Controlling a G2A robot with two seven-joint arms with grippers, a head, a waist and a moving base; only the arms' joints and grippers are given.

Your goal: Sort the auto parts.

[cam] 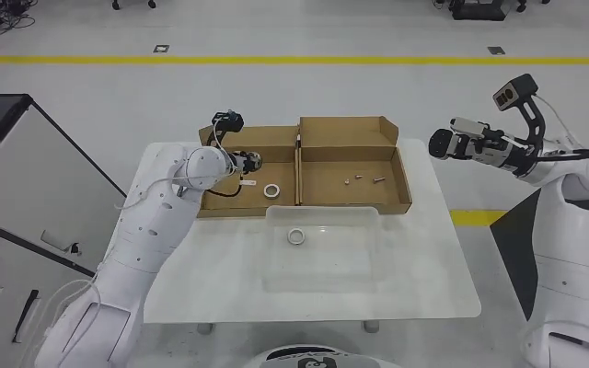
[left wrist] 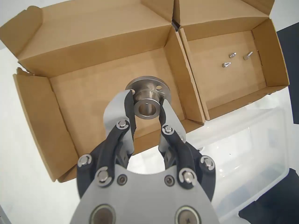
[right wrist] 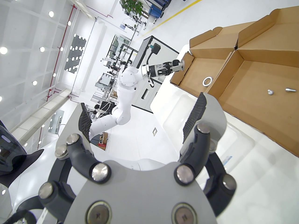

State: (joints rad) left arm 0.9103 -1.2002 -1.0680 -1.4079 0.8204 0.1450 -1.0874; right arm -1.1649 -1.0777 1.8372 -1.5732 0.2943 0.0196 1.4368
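The flanged bushing (left wrist: 149, 83) is bare metal, machined smooth with a soft satin shine. The three small bolts (left wrist: 247, 55) are bright metal too. The left cardboard box (left wrist: 93, 47) and the right cardboard box (left wrist: 222, 19) are matt brown board with raw cut edges. The storage bin (left wrist: 257, 141) is clear, glossy plastic. The counter (left wrist: 23, 141) is smooth and white. The left end effector (left wrist: 146, 100) has a brushed metal plate and matt black links. On the right end effector (right wrist: 143, 100) the pads (right wrist: 195, 115) are black and ribbed.
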